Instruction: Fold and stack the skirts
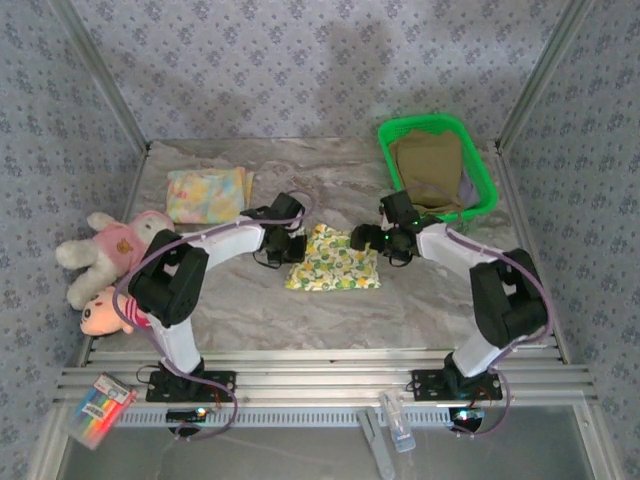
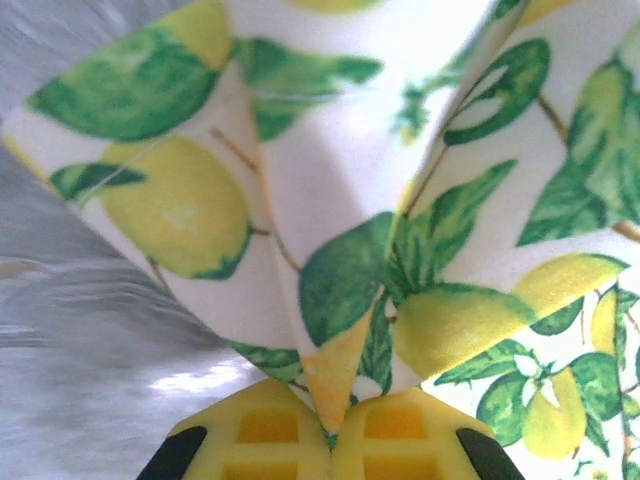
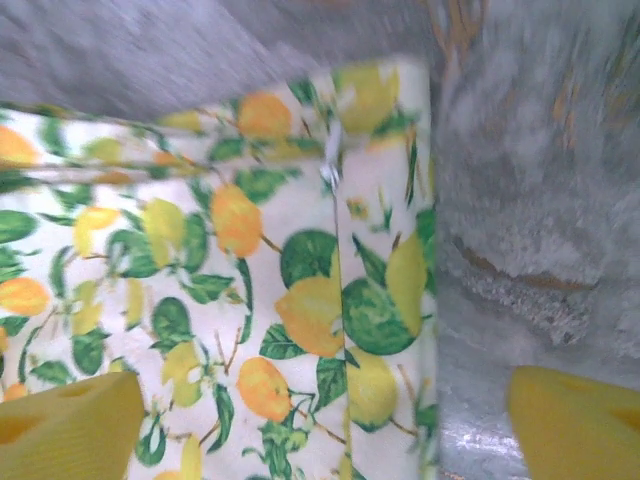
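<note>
Top external: lemon skirt (image 1: 332, 262) lies folded mid-tabletop (image 1: 420, 300), both arms bent inward to its side edges. Left wrist: left pincer (image 2: 330, 432) pinches a tented fold of the lemon skirt (image 2: 330, 200) — yellow pads closed. Right wrist: right pincer (image 3: 322, 430) gapes wide over the skirt's corner.

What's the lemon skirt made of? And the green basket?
The lemon skirt looks like thin woven cloth, matte: it folds into soft creases. The green basket is probably plastic: bright even colour, stiff straight rim.
</note>
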